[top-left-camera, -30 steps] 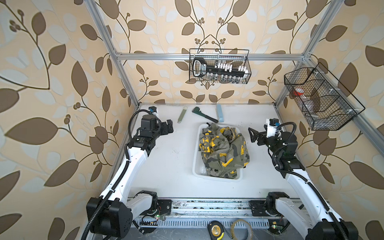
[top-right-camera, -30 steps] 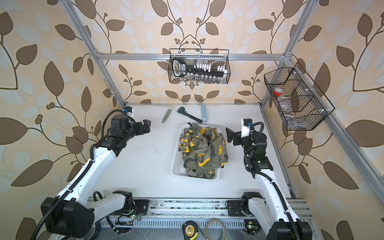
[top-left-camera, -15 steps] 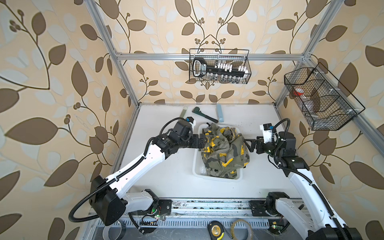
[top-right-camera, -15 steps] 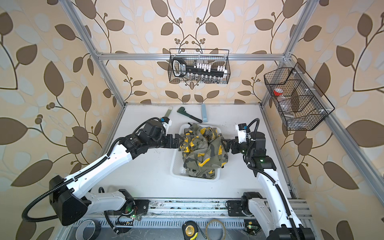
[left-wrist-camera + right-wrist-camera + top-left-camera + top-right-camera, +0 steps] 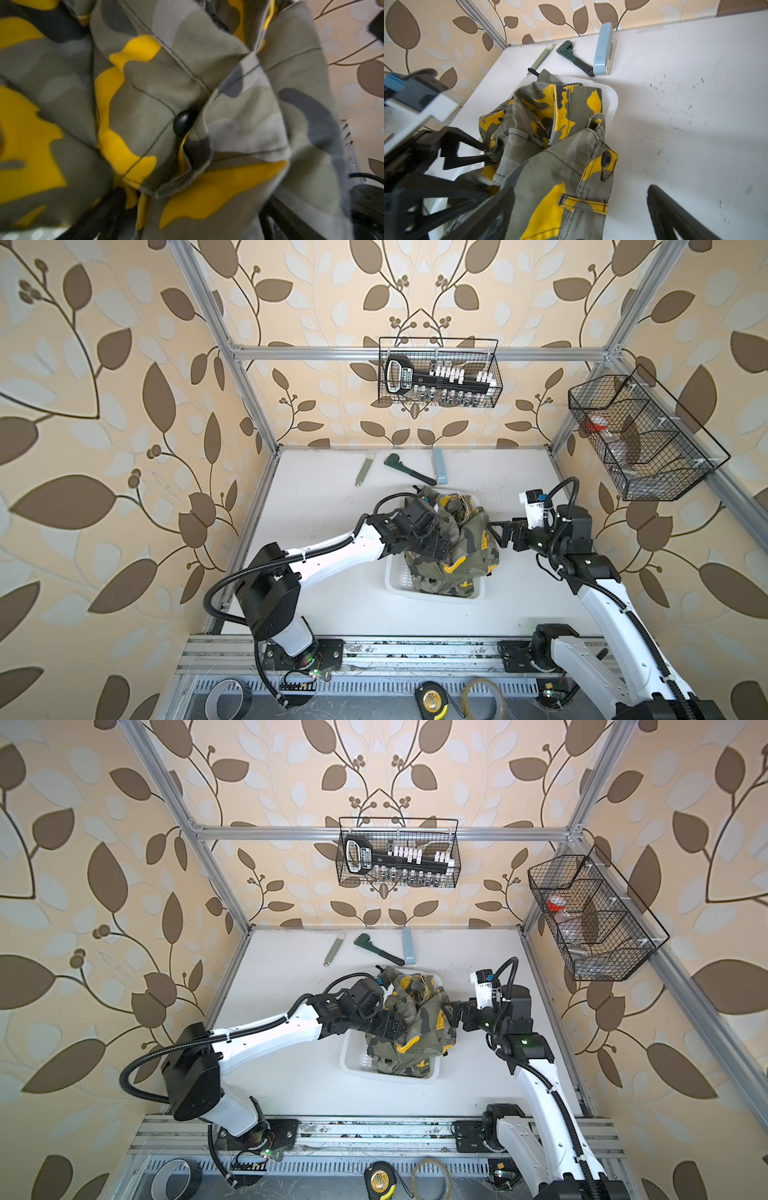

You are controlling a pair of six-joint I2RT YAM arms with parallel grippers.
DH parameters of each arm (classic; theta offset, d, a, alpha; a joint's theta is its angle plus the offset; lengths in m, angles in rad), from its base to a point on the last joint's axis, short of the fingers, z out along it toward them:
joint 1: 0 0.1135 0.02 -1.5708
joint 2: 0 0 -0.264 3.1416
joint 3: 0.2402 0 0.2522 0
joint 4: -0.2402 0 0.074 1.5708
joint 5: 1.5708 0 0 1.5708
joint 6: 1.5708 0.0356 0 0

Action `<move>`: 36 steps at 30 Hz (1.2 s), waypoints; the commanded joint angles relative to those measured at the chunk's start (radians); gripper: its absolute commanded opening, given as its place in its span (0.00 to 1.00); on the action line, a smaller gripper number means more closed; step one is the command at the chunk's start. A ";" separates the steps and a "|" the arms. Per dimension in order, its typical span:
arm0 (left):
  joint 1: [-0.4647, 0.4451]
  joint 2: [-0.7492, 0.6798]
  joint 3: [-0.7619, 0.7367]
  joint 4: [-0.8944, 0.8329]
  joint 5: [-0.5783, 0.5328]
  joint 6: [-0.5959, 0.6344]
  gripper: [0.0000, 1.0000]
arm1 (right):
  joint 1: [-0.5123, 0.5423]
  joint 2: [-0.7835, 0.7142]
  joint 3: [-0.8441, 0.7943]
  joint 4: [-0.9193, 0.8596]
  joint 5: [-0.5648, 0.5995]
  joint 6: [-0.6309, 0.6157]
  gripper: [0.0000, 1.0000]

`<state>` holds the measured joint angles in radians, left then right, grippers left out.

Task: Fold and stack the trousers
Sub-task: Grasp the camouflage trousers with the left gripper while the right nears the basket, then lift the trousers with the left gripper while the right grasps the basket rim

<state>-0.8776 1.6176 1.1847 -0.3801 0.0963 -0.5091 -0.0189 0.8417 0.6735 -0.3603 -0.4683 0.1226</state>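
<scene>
Camo trousers [image 5: 469, 541] overflow white bin [image 5: 392, 578]; L claw [image 5: 435, 549] & R claw [image 5: 495, 534] spread at opposite edges, table [image 5: 328, 502] open beyond.

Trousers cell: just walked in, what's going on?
The trousers lie crumpled in a white bin mid-table, not yet folded. Both arms are at the pile. The left gripper is open over its left side, close to the cloth. The right gripper is open at its right edge, with the waistband between its jaws. Neither has closed on anything.
</scene>
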 commanded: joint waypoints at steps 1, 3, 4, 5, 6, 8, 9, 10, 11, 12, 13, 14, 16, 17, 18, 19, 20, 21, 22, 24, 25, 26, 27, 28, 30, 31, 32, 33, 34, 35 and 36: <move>-0.006 0.049 0.047 0.078 -0.012 -0.008 0.99 | 0.003 -0.017 0.001 -0.004 -0.015 0.019 1.00; -0.007 0.088 0.040 0.112 0.014 -0.021 0.99 | 0.004 -0.017 0.002 -0.004 -0.010 0.023 1.00; -0.009 0.102 0.040 0.120 0.020 -0.024 0.98 | 0.004 -0.016 0.003 -0.006 -0.008 0.022 1.00; -0.010 0.115 0.042 0.121 0.024 -0.023 0.93 | 0.004 -0.014 0.004 -0.012 -0.003 0.020 1.00; -0.011 0.123 0.041 0.124 0.028 -0.023 0.86 | 0.002 -0.012 0.006 -0.015 -0.002 0.016 1.00; -0.011 0.125 0.040 0.126 0.030 -0.022 0.67 | 0.001 -0.011 0.005 -0.016 0.002 0.017 1.00; -0.010 0.121 0.040 0.126 0.033 -0.020 0.60 | 0.000 -0.010 0.005 -0.016 0.006 0.018 1.00; -0.009 0.115 0.041 0.123 0.038 -0.016 0.55 | 0.000 -0.008 0.005 -0.017 0.008 0.020 1.00; -0.009 0.109 0.047 0.119 0.044 -0.010 0.46 | -0.001 -0.004 0.006 -0.017 0.011 0.021 1.00; -0.006 0.103 0.056 0.109 0.053 -0.006 0.37 | -0.001 0.000 0.006 -0.017 0.014 0.025 1.00; -0.003 0.099 0.070 0.095 0.064 -0.002 0.29 | -0.001 0.003 0.005 -0.016 0.018 0.028 1.00; 0.001 0.093 0.088 0.074 0.077 0.004 0.20 | -0.002 0.009 0.004 -0.013 0.030 0.034 1.00; 0.003 0.073 0.129 0.028 0.084 0.024 0.10 | -0.003 0.021 0.005 -0.011 0.061 0.049 1.00; 0.004 0.061 0.153 -0.007 0.071 0.040 0.02 | -0.004 0.029 0.008 -0.011 0.070 0.053 1.00; 0.006 0.047 0.183 -0.053 0.054 0.055 0.00 | -0.006 0.035 0.010 -0.008 0.079 0.059 1.00; 0.008 0.035 0.213 -0.094 0.035 0.067 0.00 | -0.006 0.040 0.013 -0.006 0.092 0.068 1.00; 0.010 0.022 0.245 -0.143 0.018 0.084 0.00 | -0.007 0.044 0.015 -0.002 0.100 0.077 1.00; 0.011 0.007 0.278 -0.187 0.000 0.105 0.00 | -0.007 0.048 0.016 0.002 0.104 0.084 1.00; 0.011 -0.004 0.310 -0.227 -0.022 0.120 0.00 | -0.006 0.051 0.017 0.007 0.109 0.094 1.00; 0.014 -0.032 0.378 -0.324 -0.083 0.147 0.00 | -0.007 0.061 0.021 0.015 0.120 0.123 1.00; 0.016 -0.044 0.402 -0.356 -0.100 0.160 0.00 | -0.008 0.065 0.023 0.016 0.119 0.131 0.99; 0.018 -0.062 0.434 -0.392 -0.121 0.172 0.00 | -0.008 0.071 0.024 0.020 0.120 0.143 0.99; 0.021 -0.080 0.461 -0.420 -0.143 0.184 0.00 | -0.008 0.075 0.024 0.024 0.124 0.158 0.98; 0.024 -0.094 0.480 -0.440 -0.165 0.194 0.00 | -0.008 0.077 0.023 0.030 0.126 0.169 0.98; 0.034 -0.126 0.528 -0.487 -0.222 0.213 0.00 | -0.006 0.085 0.023 0.031 0.138 0.187 0.97; 0.041 -0.134 0.553 -0.511 -0.246 0.222 0.00 | -0.006 0.089 0.020 0.036 0.144 0.198 0.96; 0.052 -0.144 0.582 -0.541 -0.275 0.231 0.00 | -0.006 0.094 0.017 0.038 0.153 0.212 0.95; 0.059 -0.152 0.614 -0.566 -0.316 0.242 0.00 | -0.003 0.102 0.016 0.038 0.163 0.222 0.94; 0.063 -0.162 0.637 -0.586 -0.357 0.251 0.00 | 0.001 0.112 0.018 0.038 0.167 0.227 0.93; 0.069 -0.170 0.663 -0.602 -0.400 0.261 0.00 | 0.006 0.122 0.019 0.038 0.174 0.232 0.91; 0.074 -0.172 0.689 -0.616 -0.445 0.269 0.00 | 0.020 0.131 0.020 0.038 0.189 0.241 0.91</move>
<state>-0.8211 1.5162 1.7767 -0.9344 -0.1650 -0.3031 -0.0166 0.9531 0.6735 -0.3298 -0.3222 0.3260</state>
